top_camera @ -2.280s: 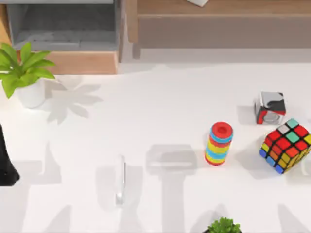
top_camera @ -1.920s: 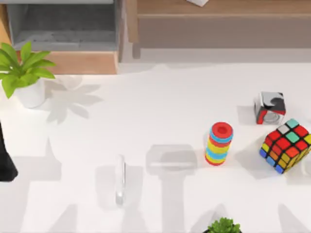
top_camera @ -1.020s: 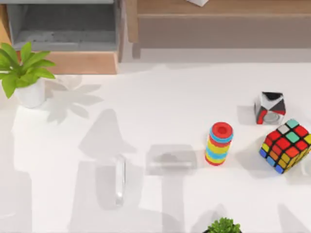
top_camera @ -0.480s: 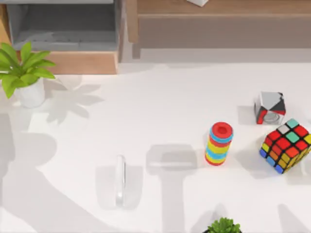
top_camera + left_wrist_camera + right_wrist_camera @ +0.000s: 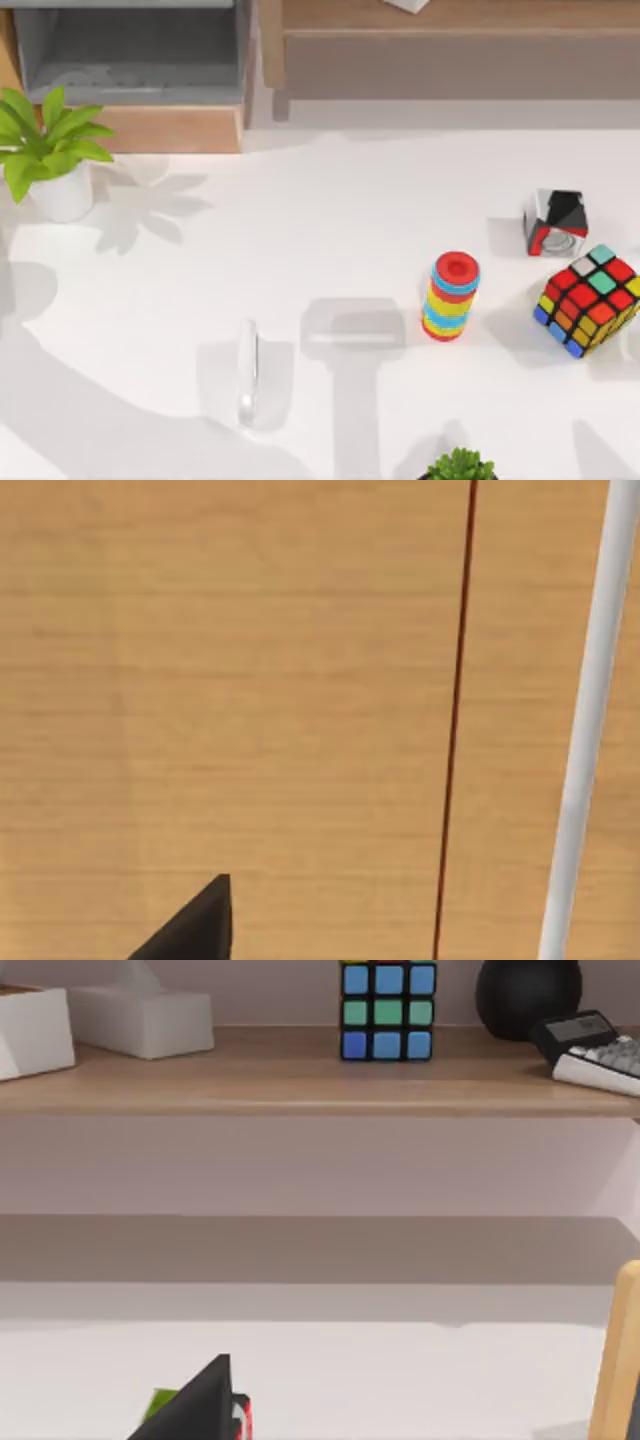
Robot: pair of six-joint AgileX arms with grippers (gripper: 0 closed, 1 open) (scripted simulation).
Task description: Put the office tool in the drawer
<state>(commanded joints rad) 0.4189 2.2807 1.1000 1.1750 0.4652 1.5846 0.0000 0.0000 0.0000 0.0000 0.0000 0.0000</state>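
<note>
Office tool (image 5: 247, 372) front left, drawer (image 5: 130, 60) far left, ring stack (image 5: 451, 296) right.

Ring stack (image 5: 452, 296) stands near colour cube (image 5: 590, 300)

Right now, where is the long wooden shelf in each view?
Top view: shelf along the top edge, right of the drawer.
Right wrist view: shelf carrying a colour cube.
Left wrist view: close tan wood, owner unclear.
Shared landmark: white table.

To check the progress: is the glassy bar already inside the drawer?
No, in the top view the glassy bar lies on the white table, apart from the drawer.
</note>
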